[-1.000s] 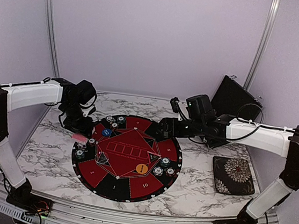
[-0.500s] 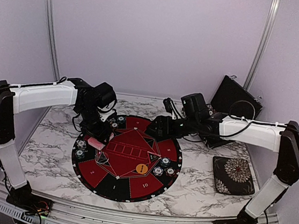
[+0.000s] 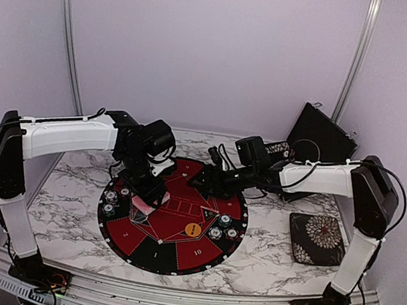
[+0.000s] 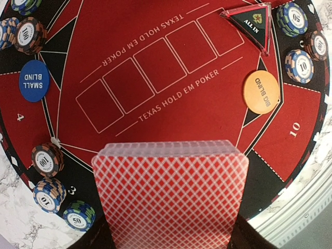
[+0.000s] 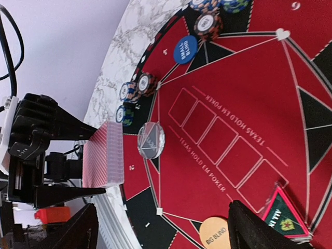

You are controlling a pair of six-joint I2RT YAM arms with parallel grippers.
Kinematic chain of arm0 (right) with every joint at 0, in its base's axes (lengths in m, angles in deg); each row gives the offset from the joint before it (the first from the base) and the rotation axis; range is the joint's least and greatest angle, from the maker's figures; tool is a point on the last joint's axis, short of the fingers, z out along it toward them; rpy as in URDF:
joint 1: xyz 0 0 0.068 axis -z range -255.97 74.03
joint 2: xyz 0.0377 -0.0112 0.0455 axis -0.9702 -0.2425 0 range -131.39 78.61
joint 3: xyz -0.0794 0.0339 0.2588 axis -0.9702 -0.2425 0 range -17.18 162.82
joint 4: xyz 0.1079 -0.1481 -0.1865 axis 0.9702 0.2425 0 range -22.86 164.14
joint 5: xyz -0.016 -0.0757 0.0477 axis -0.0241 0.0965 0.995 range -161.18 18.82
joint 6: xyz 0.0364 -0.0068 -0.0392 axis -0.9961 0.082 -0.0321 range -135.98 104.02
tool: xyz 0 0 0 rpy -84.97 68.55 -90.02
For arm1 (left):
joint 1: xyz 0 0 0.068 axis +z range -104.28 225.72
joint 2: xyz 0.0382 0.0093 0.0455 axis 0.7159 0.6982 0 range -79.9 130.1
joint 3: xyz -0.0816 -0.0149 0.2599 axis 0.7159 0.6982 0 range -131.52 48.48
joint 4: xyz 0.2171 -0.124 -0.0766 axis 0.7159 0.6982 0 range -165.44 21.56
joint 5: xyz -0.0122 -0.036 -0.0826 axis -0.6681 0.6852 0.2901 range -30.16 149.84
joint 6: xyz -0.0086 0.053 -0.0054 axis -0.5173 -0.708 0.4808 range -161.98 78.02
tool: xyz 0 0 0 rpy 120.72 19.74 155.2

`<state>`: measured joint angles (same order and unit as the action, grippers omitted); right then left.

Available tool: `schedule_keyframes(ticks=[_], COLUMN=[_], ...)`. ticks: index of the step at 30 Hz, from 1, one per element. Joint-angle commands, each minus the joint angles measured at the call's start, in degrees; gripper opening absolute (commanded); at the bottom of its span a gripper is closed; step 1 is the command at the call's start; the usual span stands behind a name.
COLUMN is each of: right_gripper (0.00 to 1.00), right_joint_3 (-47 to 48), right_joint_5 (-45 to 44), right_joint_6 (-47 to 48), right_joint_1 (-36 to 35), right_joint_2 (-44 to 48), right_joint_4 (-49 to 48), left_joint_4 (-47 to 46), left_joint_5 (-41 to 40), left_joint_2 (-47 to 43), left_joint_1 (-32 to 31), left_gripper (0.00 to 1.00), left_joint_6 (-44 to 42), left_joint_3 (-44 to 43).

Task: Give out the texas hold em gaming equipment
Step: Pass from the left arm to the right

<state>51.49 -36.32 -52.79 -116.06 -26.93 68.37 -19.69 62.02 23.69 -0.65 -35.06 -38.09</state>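
Deck of cards: pink-red diamond-patterned backs, a squared stack clamped between the fingers of the left gripper; in the right wrist view it stands on edge above the near-left part of the mat.
Left gripper: closed on the deck, one finger at each side of it, held over the round poker mat.
Right gripper: jaws spread apart with nothing between them, poised above the mat's red centre; the deck is well to its left in its own view.
Small blind button: blue disc, ahead and far to the left of the left gripper, lying on the mat.
Big blind button: orange disc, ahead and to the right of the left gripper; just beyond the right gripper's fingers in its own view.
All-in marker: triangular, far ahead and right of the left gripper.
Clear disc: round, see-through, lying on the mat between the deck and the printed card boxes.
Chip stacks: striped, three close to the left of the deck, others at the mat's far corners.
Worktop: marbled; a flower-patterned tray lies right of the mat, a black case beyond the right arm.
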Motion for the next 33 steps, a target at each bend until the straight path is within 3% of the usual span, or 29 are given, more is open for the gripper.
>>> schedule_keyframes(ticks=[1, 33], right_gripper=[0.82, 0.78], right_joint_3=[0.7, 1.01], right_joint_5=[9.22, 16.25], right_joint_6=[-7.17, -18.01], right_joint_1=[0.41, -4.49], right_joint_2=[-2.76, -11.1], right_joint_4=[-10.34, -24.19], left_joint_4=[2.5, 3.57], left_joint_5=[0.73, 1.08], left_joint_2=[0.73, 0.92], left_joint_1=[-0.92, -4.27], left_gripper=[0.52, 0.52], left_joint_6=[-1.89, -3.38], left_joint_3=[-2.48, -5.9])
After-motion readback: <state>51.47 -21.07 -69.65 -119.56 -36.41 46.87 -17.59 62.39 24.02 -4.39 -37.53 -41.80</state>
